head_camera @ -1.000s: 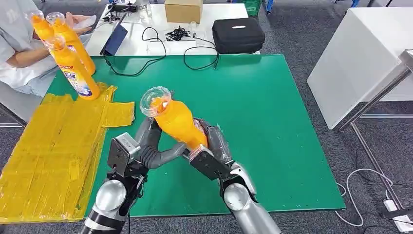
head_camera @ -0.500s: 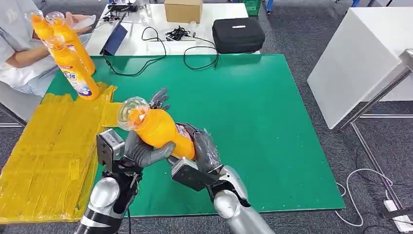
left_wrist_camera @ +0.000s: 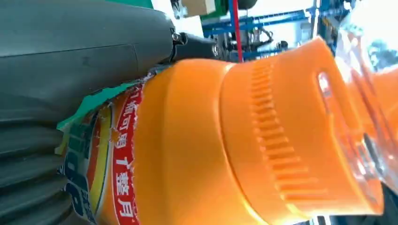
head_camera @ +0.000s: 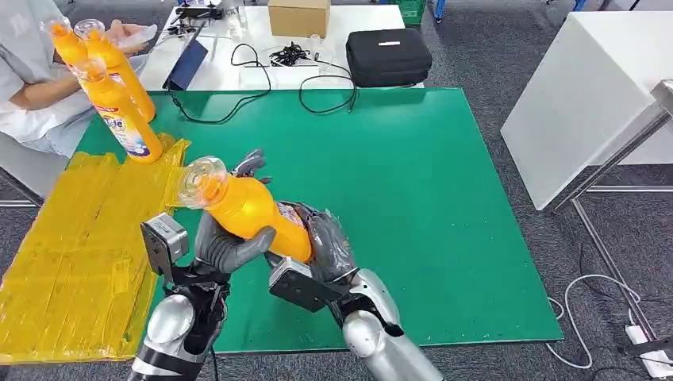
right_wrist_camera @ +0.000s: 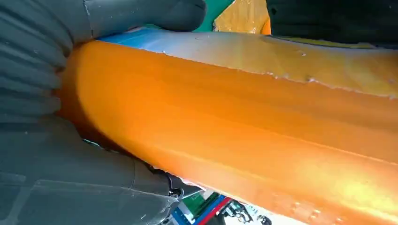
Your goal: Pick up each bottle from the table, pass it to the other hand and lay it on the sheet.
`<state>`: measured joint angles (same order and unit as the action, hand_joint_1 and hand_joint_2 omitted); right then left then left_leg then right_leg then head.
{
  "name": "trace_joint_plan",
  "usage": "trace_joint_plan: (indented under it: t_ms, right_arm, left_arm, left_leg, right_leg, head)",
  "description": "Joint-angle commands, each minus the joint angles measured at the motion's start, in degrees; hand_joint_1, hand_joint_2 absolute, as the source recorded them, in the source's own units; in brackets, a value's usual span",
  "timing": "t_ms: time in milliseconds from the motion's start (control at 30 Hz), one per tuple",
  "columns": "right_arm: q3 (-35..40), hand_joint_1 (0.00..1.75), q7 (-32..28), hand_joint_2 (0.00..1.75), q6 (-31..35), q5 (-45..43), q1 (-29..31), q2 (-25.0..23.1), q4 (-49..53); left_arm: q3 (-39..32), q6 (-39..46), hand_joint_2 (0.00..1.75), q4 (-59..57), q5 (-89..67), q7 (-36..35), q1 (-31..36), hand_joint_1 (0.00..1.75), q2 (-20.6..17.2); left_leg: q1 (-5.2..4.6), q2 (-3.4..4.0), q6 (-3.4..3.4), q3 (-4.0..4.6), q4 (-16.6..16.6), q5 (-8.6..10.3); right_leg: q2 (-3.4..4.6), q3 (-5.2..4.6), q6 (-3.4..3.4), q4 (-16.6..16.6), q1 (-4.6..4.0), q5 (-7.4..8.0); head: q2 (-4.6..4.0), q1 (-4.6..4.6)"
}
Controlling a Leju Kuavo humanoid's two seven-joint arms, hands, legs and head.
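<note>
Since the earlier frame, the orange bottle (head_camera: pixel 248 210) has shifted left toward the yellow sheet (head_camera: pixel 79 246), its clear cap (head_camera: pixel 198 176) now over the sheet's edge. The left hand (head_camera: pixel 230 242) grips the bottle's body; the right hand (head_camera: pixel 321 242) holds its base above the green table (head_camera: pixel 428 198). Three more bottles (head_camera: pixel 111 87) stand at the sheet's far end.

The orange bottle (head_camera: pixel 250 210) hides most of the right hand's (head_camera: pixel 321 242) fingers in the head view. Its lower body runs off the right wrist picture. The person (head_camera: pixel 24 71) is cut off at the head view's left edge.
</note>
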<state>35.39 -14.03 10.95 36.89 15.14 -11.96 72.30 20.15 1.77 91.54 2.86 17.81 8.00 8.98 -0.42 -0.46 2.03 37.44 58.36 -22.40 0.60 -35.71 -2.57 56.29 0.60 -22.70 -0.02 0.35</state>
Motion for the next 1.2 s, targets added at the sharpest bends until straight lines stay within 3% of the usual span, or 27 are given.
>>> trace_joint_plan:
  t_ms: [33, 167, 600, 633, 667, 833, 933, 967, 1100, 1200]
  right_arm:
    - [4.6, 1.59, -0.7, 1.75, 0.3, 0.5, 0.3, 1.7, -4.9]
    - [4.6, 1.73, -0.7, 1.75, 0.3, 0.5, 0.3, 1.6, -5.0]
    - [3.8, 1.75, -1.2, 1.75, 0.5, -1.8, 0.2, 1.7, -4.4]
    - [3.5, 1.34, -1.4, 1.75, 0.0, -2.9, -0.1, 2.0, -3.5]
    - [3.2, 0.0, -1.5, 1.75, 0.2, -3.5, -0.4, 2.4, -2.2]
    - [-3.6, 0.0, -2.2, 1.75, -0.8, -9.4, -6.9, 8.5, 14.0]
    - [-9.9, 0.0, -6.1, 1.75, -2.2, -14.9, -12.2, 10.3, 23.9]
    - [-11.9, 0.0, -7.9, 0.0, -2.6, -17.1, -13.5, 10.1, 26.3]
    - [-16.7, 0.0, -8.9, 0.0, -4.5, -21.7, -16.1, 9.8, 29.5]
    - [-20.4, 0.0, -10.3, 0.0, -6.2, -24.1, -17.2, 10.2, 30.4]
  left_arm:
    - [-3.7, 2.6, 1.75, -1.4, 1.4, 0.1, 3.2, 1.75, 0.9]
    - [-3.6, 2.6, 1.75, -1.6, 1.4, 0.1, 3.3, 1.75, 0.8]
    - [-3.4, 3.2, 1.75, -2.0, 2.5, 0.7, 3.5, 1.75, 0.1]
    - [-3.6, 3.5, 1.75, -1.8, 2.8, 0.9, 3.4, 1.75, 0.0]
    - [-4.1, 4.1, 1.75, -1.4, 2.8, 1.2, 3.2, 1.75, 0.0]
    - [-8.0, 14.8, 1.75, 2.0, -8.2, 4.6, 1.5, 1.75, -1.8]
    - [-11.6, 21.4, 1.75, 3.0, -16.7, 6.3, 1.4, 1.75, -2.2]
    - [-12.8, 24.0, 1.75, 3.3, -19.8, 7.5, 1.5, 1.75, -1.9]
    - [-13.5, 29.0, 1.75, 2.9, -30.6, 6.7, 2.2, 1.75, -2.7]
    - [-13.5, 34.4, 1.75, -0.4, -47.6, 3.6, 4.4, 1.75, -3.3]
  left_leg:
    - [0.09, -0.05, -0.13, -0.33, 0.0, -0.12]
    - [0.09, -0.04, -0.1, -0.21, 0.0, -0.07]
    - [0.05, -0.05, -0.08, -0.14, 0.0, -0.04]
    - [0.08, -0.06, -0.13, -0.31, 0.0, -0.11]
    - [0.08, -0.07, -0.12, -0.26, 0.0, -0.08]
    - [0.09, -0.16, -0.13, -0.28, 0.0, -0.12]
    - [0.08, -0.32, -0.11, -0.26, 0.0, -0.13]
    - [0.04, -0.23, -0.09, -0.19, 0.0, -0.1]
    - [0.01, -0.18, -0.08, 0.03, 0.0, -0.07]
    - [0.01, -0.24, -0.11, -0.03, 0.0, -0.06]
  right_leg:
    - [-0.13, 0.38, 0.09, -0.1, -0.09, -0.12]
    - [-0.1, 0.26, 0.06, -0.1, -0.09, -0.06]
    - [-0.09, 0.17, 0.05, -0.1, -0.05, -0.04]
    - [-0.14, 0.35, 0.08, -0.1, -0.09, -0.12]
    - [-0.15, 0.3, 0.08, -0.1, -0.08, -0.09]
    - [-0.25, 0.34, 0.08, 0.0, -0.09, -0.16]
    - [-0.39, 0.36, 0.06, 0.0, -0.08, -0.22]
    - [-0.29, 0.27, 0.05, 0.0, -0.04, -0.17]
    - [-0.22, 0.05, 0.04, 0.0, -0.02, -0.11]
    - [-0.29, 0.1, 0.06, 0.0, -0.02, -0.11]
  head:
    - [0.0, -0.02]
    - [0.0, 0.0]
    - [0.0, 0.0]
    - [0.0, 0.0]
    - [0.0, -0.02]
    - [0.0, 0.0]
    - [0.0, 0.0]
    - [0.0, 0.0]
    - [0.0, 0.0]
    - [0.0, 0.0]
